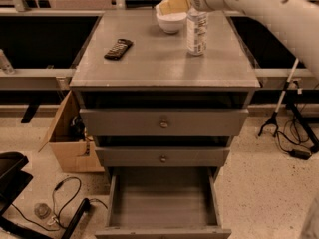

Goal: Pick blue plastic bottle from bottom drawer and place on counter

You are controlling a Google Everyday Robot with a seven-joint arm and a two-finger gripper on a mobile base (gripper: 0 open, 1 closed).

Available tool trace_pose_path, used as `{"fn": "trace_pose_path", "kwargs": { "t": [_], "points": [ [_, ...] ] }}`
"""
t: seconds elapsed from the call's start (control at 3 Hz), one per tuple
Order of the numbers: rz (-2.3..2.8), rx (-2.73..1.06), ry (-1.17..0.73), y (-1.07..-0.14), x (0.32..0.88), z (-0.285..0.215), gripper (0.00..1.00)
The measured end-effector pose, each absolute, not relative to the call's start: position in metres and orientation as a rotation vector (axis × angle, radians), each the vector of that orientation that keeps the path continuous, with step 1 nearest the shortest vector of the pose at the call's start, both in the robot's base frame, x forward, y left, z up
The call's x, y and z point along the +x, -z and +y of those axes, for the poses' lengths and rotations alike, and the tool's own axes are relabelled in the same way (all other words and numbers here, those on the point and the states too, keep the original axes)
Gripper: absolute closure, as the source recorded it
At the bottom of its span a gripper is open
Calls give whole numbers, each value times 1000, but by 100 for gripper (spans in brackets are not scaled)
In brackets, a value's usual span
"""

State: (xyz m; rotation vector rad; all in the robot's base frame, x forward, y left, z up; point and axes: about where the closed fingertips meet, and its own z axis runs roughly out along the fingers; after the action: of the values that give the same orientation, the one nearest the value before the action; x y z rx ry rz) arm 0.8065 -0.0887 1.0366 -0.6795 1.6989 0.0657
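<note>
The blue plastic bottle (pixel 197 34) is seen standing upright on the counter (pixel 149 66), in the upper right of the frame, just beside a white bowl (pixel 171 22). Its cap is hidden behind the end effector (pixel 175 3), which is placed at the bottle's top at the upper edge of the frame. The end effector is open and has let go of the bottle. The bottom drawer (pixel 164 203) is shown pulled open at the lower centre, and nothing is seen inside it.

The placing step is judged to be nearly done. For a clean finish, the bottle's base should be checked to be flat on the counter now that the grip is released. The end effector should be kept clear of the bottle, so that the tall, light bottle is not tipped towards the bowl. A sideways knock is best avoided. A dark handset (pixel 118 49) lies well apart at the left.
</note>
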Motion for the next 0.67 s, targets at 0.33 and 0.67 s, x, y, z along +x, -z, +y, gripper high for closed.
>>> {"fn": "trace_pose_path", "kwargs": {
  "t": [0.33,0.67],
  "points": [
    [1791,-781,94,-1072,760,-69,0],
    [1916,-812,229,-1085,678,-57,0]
  ]
}}
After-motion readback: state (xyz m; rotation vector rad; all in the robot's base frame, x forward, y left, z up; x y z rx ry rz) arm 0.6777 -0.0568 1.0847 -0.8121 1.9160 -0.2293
